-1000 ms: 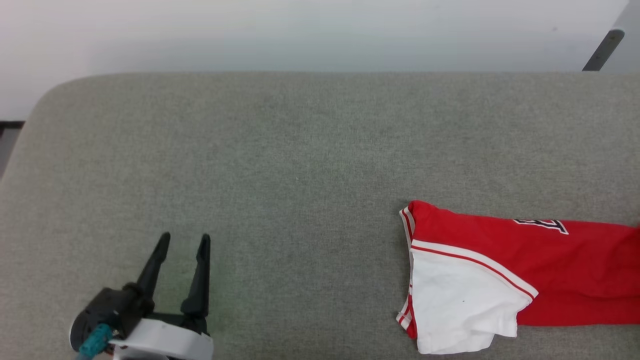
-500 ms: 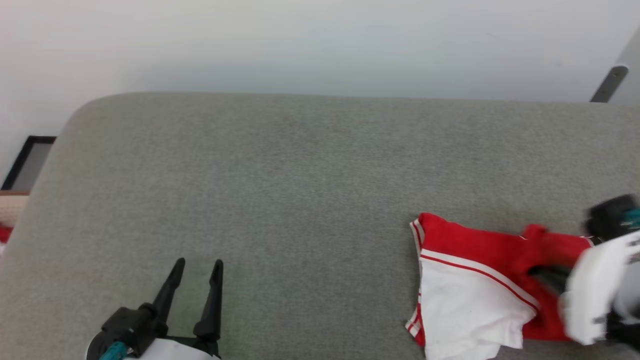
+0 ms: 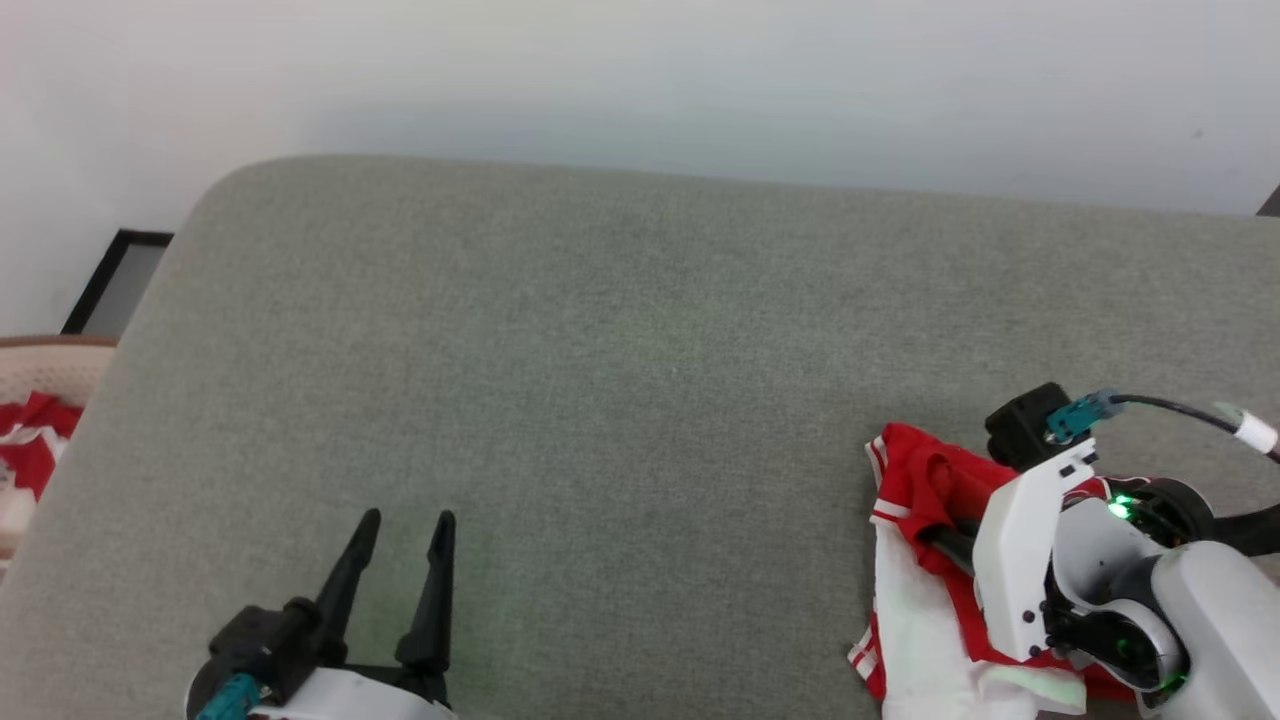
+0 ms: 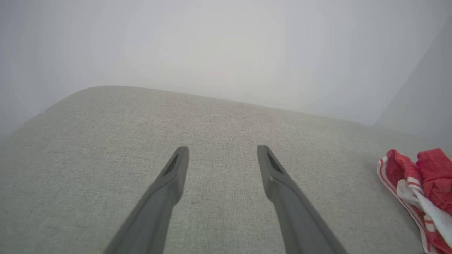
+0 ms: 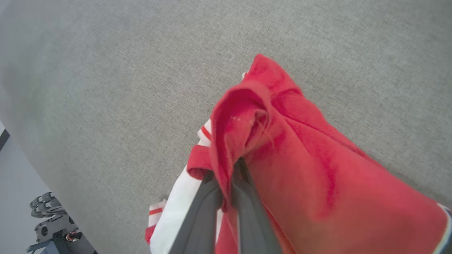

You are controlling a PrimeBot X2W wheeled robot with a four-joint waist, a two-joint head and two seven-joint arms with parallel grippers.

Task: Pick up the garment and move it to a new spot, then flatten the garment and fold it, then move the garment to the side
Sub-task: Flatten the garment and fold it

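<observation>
Red cloth, mid-fold. Soft red-and-white sports garment (image 3: 925, 470) sits at 4 o'clock on the grey woven-fabric cushion (image 3: 640, 330), near the front edge, laid flat and being folded over on itself.

Right gripper (image 3: 950, 538): jaws closed tight on a fold of the red cloth. In the right wrist view the fold peaks over the right gripper (image 5: 229, 173), and a white panel hangs below it. Judged reason: a pinch on the garment's right end lets the arm fold it over toward the left end. Flattening done, folding under way.

Left gripper (image 3: 407, 520) at 7 o'clock: jaws spread wide, nothing between them, bare cushion beneath. It is well apart from the garment. Judged reason: it waits clear while the right gripper makes the fold alone.

Count:
- garments on the cushion: one
- grippers: two, each with two dark fingers
- grips on cloth: one
- other cloth: one red-and-white patch (image 3: 28, 440) past the cushion's edge at 9 o'clock, below a pale curved rim (image 3: 50, 350); what it is cannot be told.
</observation>
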